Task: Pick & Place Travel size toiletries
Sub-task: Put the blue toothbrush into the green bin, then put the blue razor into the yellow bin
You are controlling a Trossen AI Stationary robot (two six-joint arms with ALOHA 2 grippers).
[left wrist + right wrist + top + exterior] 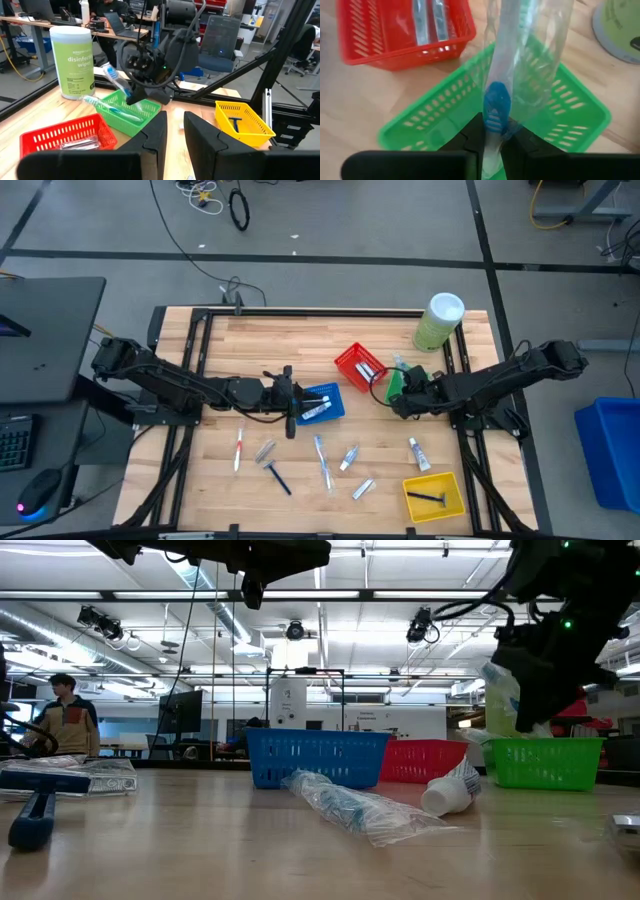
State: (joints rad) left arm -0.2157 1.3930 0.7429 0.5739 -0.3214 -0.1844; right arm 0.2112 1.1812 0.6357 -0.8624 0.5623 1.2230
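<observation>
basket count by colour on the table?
red basket: 1
blue basket: 1
green basket: 1
yellow basket: 1
Total: 4

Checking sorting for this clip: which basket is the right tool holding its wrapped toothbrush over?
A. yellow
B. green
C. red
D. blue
B: in the right wrist view the right tool grips the toothbrush directly above the green basket; the red basket sits off to the side.
</observation>
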